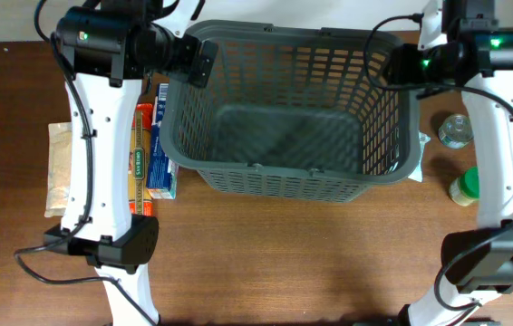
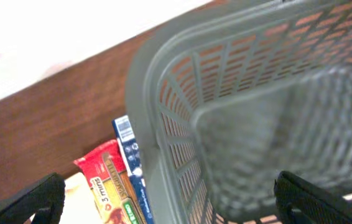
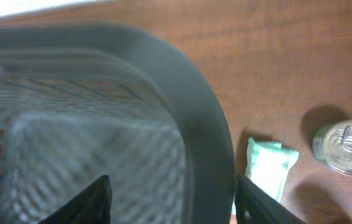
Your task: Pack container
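The basket (image 1: 284, 181) is dark grey latticework, the table (image 1: 284, 263) brown wood-grain, the packet (image 2: 101, 183) red, the box (image 2: 128, 155) blue.

The basket (image 1: 284, 184) stands in the middle of the table (image 1: 266, 267), toward its far edge. To its left three things lie side by side: a box (image 1: 159, 167) just beside the basket wall, then a narrow packet (image 1: 141, 149) against the box, and a flat pouch (image 1: 60, 167) farthest out. To its right a small packet (image 1: 422, 140) lies against the basket, a can (image 1: 456, 129) stands near it further right, and a jar (image 1: 465, 187) stands in front of the can
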`<state>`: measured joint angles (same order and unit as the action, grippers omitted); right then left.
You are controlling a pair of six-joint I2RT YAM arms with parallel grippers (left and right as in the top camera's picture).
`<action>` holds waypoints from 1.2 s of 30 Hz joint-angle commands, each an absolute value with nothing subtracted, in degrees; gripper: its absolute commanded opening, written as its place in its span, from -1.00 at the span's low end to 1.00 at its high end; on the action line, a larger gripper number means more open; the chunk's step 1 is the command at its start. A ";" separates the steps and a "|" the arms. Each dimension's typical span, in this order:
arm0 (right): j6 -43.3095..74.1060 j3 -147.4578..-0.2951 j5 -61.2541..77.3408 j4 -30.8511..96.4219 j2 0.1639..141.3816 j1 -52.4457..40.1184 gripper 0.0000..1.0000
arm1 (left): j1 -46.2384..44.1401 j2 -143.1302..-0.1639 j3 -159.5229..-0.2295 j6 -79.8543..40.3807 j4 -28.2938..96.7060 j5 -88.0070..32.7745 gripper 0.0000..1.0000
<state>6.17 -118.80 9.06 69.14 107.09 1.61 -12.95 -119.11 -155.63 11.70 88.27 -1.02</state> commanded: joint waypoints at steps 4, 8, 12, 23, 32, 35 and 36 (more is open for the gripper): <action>6.15 -133.78 10.98 75.20 104.92 1.30 0.36 | -11.05 -112.60 -156.59 11.18 87.22 0.03 0.99; 6.15 -136.18 10.48 76.95 100.31 1.83 0.43 | -7.81 -109.80 -156.57 11.16 88.75 -1.28 0.99; 6.20 -134.41 9.17 78.06 93.91 4.16 0.45 | -1.08 -107.46 -156.03 11.18 90.56 -9.45 0.99; 12.99 -107.98 -4.10 77.36 71.22 12.47 0.63 | 12.75 -101.08 -133.29 11.86 87.64 -15.29 0.99; 13.78 -86.35 4.78 77.23 67.05 19.42 0.71 | 14.63 -101.12 -112.51 11.81 78.15 -15.29 0.99; 11.62 -82.24 11.42 77.19 68.60 21.23 0.71 | 15.66 -101.12 -109.58 11.81 76.71 -15.92 0.99; 10.61 -81.25 13.30 77.19 69.21 21.47 0.71 | 15.99 -101.14 -109.01 11.84 76.49 -16.69 0.99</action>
<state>12.71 -83.24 5.72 77.49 68.60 20.34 14.76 -101.25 -110.48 11.70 77.12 -14.55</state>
